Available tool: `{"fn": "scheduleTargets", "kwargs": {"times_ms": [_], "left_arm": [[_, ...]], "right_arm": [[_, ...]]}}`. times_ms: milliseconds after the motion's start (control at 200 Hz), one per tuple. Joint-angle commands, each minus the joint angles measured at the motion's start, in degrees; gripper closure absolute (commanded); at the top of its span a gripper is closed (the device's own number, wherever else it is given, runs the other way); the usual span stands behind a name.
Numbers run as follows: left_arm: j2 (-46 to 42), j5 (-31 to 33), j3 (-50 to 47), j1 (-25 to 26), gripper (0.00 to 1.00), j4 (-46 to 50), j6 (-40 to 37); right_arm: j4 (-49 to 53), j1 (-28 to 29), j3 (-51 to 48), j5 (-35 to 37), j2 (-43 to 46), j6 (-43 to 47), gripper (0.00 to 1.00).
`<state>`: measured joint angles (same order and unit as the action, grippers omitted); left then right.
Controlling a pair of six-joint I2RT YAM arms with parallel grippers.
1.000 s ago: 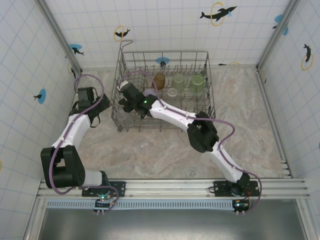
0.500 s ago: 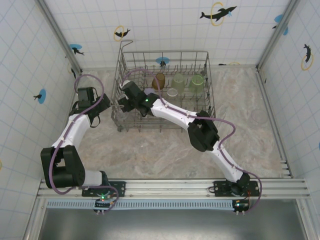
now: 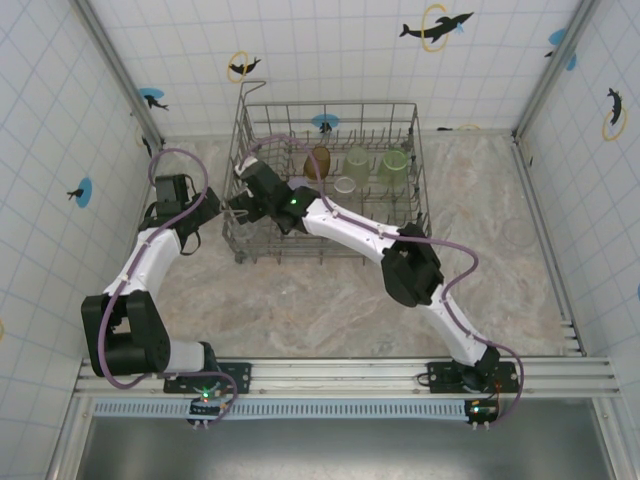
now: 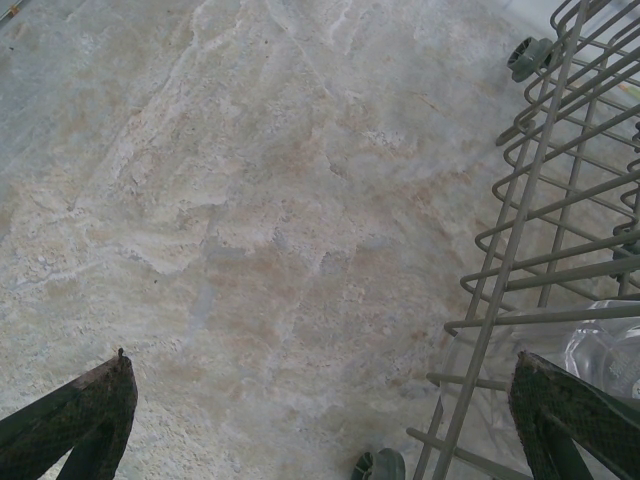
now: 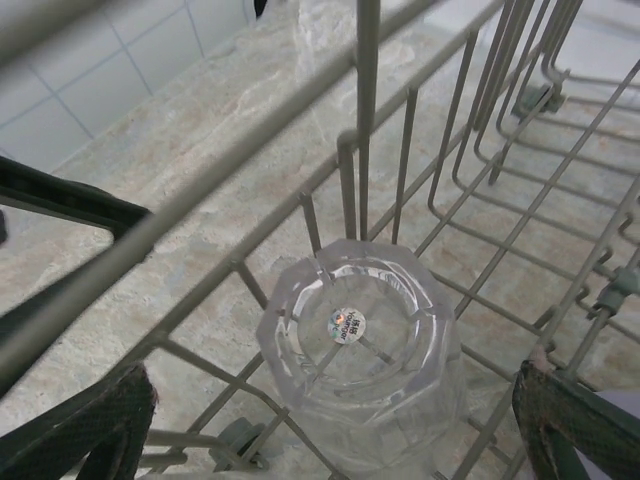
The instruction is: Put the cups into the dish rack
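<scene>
Down at the near edge of the desk both arms are bolted side by side. The left arm reaches up the left side, and the left end effector hangs over bare marble with its fingers spread wide and nothing between them. Its right-hand finger sits just against the outer wires of the dish rack, at the rack's left wall.

Over that wall, inside the rack, is the right end effector, with the right arm stretched diagonally across the basket from the near right. Its fingers are spread wide too, one on either side of a clear cup and apart from it, so there's no grip. The cup stands upside down, base up with a small round sticker in the middle, tucked against the rack's left wall among the tines.

Along the rack's far side more cups are in a row: an amber cup to the left, then a green cup, then a second green cup toward the right. Just in front of them sits another clear cup.
</scene>
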<state>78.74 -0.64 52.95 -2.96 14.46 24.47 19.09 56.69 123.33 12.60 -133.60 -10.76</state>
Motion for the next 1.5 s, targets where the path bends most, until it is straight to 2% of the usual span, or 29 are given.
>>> {"fn": "scheduleTargets", "kwargs": {"times_ms": [0, 435, 811, 1121, 1496], "left_arm": [[-1.4, -0.1, 0.0, -0.1, 0.02, -0.8, 0.9], [-2.5, -0.6, 0.0, -0.1, 0.02, -1.0, 1.2], [-3.3, 3.7, -0.3, -0.1, 0.02, -0.8, 1.0], [-3.3, 7.9, -0.1, -0.1, 0.02, 0.2, 0.1], [-2.1, 9.2, -0.3, -0.2, 0.02, 0.2, 0.0]], "right_arm": [[-3.3, 0.5, -1.8, 2.7, 6.4, 2.4, 0.02], [-1.8, 0.2, -2.0, 10.4, 10.2, 9.2, 0.0], [0.2, -2.7, -4.1, 13.4, 15.3, 9.9, 0.0], [0.0, -6.1, -13.2, 14.2, 23.2, 8.6, 0.0], [-3.1, -14.1, -32.5, 13.1, 37.1, 3.8, 0.0]]}}
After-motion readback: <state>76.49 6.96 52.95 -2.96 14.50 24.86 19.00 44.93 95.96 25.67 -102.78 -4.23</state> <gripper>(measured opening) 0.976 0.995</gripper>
